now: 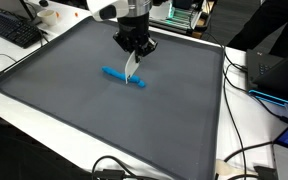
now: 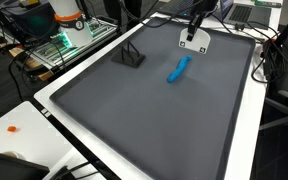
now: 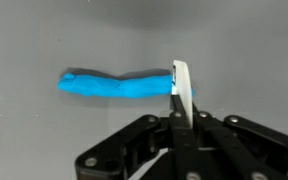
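A flat white card (image 3: 181,88) is pinched on edge between the jaws of the gripper (image 3: 181,120), which are pressed against its two faces. Only its upper part is held, and the rest hangs down toward the grey mat (image 1: 64,115). A blue stick (image 3: 114,85) is laid flat on the mat near its middle, and in the wrist view the card's edge is seen right at one end of it. Whether the two are touching cannot be told: in an exterior view the card (image 1: 132,68) overlaps the stick (image 1: 119,75), while in an exterior view the card (image 2: 193,42) appears clear of the stick (image 2: 178,69). A small black stand (image 2: 132,55) is set well apart, near the mat's edge.

The risk is judged to lie in the thin grip: were the card's lower edge pressed into the mat or the stick, it could be twisted or slid out of the pinch. The stick, being loose, could be knocked or rolled aside by a glancing contact, and the mat could be dragged into a wrinkle
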You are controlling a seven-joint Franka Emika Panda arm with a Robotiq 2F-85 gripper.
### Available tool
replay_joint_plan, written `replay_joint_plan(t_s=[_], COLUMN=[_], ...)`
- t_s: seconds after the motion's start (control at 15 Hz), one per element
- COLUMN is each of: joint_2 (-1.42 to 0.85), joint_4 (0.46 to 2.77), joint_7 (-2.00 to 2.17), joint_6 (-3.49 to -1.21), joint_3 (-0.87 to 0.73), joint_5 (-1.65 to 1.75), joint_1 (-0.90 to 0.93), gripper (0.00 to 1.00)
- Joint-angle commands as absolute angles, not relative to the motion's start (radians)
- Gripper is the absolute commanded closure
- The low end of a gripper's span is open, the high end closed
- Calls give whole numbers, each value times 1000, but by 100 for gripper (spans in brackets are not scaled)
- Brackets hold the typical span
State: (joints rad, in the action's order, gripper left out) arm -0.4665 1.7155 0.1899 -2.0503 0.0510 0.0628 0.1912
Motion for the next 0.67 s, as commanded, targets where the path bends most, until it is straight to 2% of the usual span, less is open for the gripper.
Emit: replay_joint_plan(t_s=[0.0, 0.6], joint_2=[-466, -511], joint_4=[1729, 1728], joint_7=[179, 180], joint_6=[-2054, -2092], joint_3=[49, 39], joint_5=[78, 98], joint_1=[180, 178], gripper=[99, 99])
